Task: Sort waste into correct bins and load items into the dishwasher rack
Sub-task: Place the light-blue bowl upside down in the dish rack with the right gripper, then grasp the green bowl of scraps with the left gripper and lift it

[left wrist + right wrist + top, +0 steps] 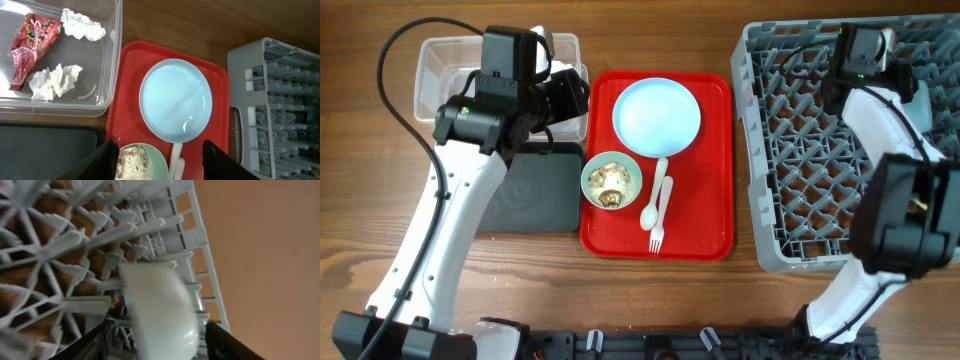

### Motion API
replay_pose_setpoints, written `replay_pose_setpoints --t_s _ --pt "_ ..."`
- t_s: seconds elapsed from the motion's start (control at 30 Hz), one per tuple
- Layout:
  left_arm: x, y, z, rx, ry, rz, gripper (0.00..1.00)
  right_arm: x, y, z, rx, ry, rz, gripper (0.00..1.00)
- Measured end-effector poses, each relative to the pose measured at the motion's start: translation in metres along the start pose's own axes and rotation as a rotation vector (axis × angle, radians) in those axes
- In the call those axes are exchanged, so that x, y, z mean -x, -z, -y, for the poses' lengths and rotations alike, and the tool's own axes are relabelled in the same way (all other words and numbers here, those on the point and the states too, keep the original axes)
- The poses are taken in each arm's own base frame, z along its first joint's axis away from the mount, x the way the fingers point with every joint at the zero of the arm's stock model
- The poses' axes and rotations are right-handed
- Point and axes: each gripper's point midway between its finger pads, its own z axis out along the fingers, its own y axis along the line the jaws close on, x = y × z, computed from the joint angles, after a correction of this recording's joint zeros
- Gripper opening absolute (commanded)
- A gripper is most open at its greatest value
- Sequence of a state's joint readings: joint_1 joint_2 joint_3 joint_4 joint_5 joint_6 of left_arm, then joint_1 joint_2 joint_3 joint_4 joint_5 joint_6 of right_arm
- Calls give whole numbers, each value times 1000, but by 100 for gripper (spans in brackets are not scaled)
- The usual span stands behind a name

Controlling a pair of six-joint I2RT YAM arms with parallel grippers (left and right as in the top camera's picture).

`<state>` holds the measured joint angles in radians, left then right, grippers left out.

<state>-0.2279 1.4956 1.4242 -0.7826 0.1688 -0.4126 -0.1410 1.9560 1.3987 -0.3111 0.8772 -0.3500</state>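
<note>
My left gripper (574, 96) (162, 167) is open and empty. It hovers over the right edge of the clear tub, beside the red serving tray with the pale green bowl (611, 181) (142, 162) of beige food scraps. The light blue plate (657, 115) (175, 100), white spoon (653, 200) (176, 155) and fork (661, 215) lie on that tray. The clear tub (435, 75) (112, 60) holds the red wrapper (30, 45) and tissue pieces (52, 82). My right gripper (898, 58) (152, 347) is open over the grey rack (800, 150) (75, 245), with a blurred pale blue bowl (160, 315) between its fingers. The yellow cup is out of view.
The black tray (530, 190) (45, 150) lies in front of the clear tub, left of the red serving tray (705, 200) (130, 75). The rack's near wall also shows in the left wrist view (240, 100). Bare wood runs between the serving tray and the rack.
</note>
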Motion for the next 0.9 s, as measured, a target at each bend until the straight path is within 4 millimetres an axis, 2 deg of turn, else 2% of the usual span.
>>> replay_pose_setpoints --t_s 0.13,0.2,0.23,0.27,0.33,0.47,0.5,0.53,0.6,0.67,0.77,0.9 --pt "-4 0 -2 9 -2 -17 64 20 47 19 200 -59 128 77" --pt "-11 0 -9 42 2 -42 69 30 89 15 396 -68 228 76" --pt "-15 1 -14 65 3 -56 69 35 110 6 507 -70 276 74" --pt "-21 2 -22 104 8 -79 70 38 141 -11 665 -64 328 74" --pt "-30 4 -33 162 10 -107 72 39 188 -45 897 -52 365 74" --pt "-41 9 -49 244 12 -148 74 13 263 -105 1204 20 290 72" --pt "-42 10 -51 253 12 -150 74 3 287 -121 1275 56 259 73" --pt "-42 10 -50 249 12 -152 73 -6 300 -132 1300 58 213 74" --pt "-44 8 -43 211 16 -162 73 -17 305 -141 1280 27 122 76" --pt "-46 7 -38 189 14 -172 73 -19 298 -139 1241 -16 84 77" --pt "-59 -6 -25 164 -17 -221 73 -18 275 -128 1171 -121 14 76" --pt "-89 -40 3 137 -100 -313 73 -21 237 -101 1089 -242 -65 79"
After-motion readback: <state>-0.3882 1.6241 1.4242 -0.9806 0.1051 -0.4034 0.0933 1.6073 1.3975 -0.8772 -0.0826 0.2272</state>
